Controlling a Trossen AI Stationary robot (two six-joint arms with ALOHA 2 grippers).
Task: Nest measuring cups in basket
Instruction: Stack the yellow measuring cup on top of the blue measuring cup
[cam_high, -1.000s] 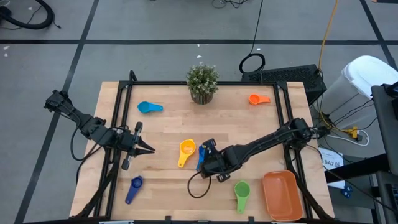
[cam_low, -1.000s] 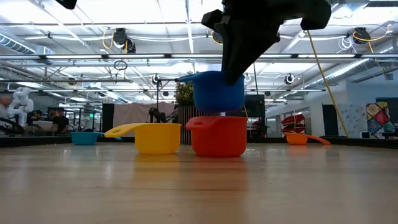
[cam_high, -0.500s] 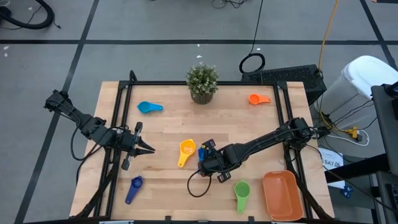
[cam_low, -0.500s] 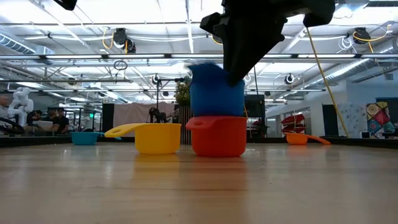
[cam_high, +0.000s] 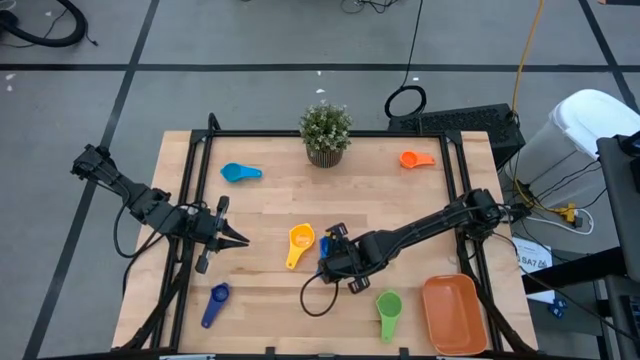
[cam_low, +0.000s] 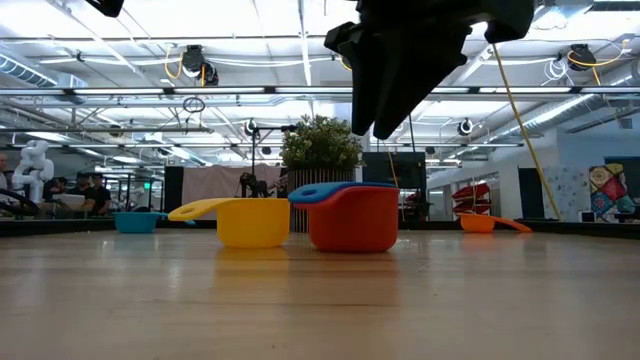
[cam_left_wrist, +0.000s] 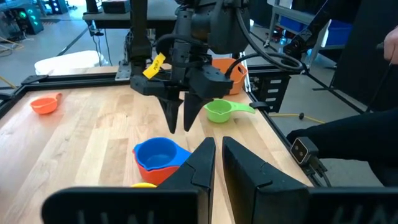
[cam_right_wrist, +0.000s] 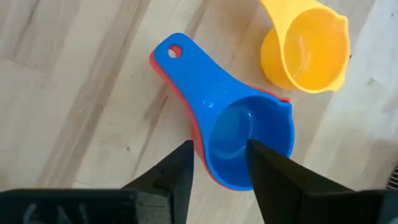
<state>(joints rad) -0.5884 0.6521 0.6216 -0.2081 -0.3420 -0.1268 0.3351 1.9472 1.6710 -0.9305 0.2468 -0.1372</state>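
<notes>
Right gripper (cam_high: 327, 254) is hanging over the nested blue cup (cam_right_wrist: 239, 134), blocking access from above. Yellow cup (cam_high: 301, 239) is crowding one side. Bare table (cam_high: 260, 215) is lying between there and left gripper (cam_high: 236, 238).

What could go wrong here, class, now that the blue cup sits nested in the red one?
1. The right pincer hangs open just above the blue measuring cup; rising crooked, a finger could catch its rim.
2. The yellow measuring cup stands close beside the red measuring cup and could get knocked.
3. The orange basket is empty: the stack, if carried there, could separate.

One cup (cam_right_wrist: 245, 140) nested in another (cam_low: 352, 222), third cup (cam_right_wrist: 306, 50) beside; plant (cam_high: 325, 131) behind
</notes>
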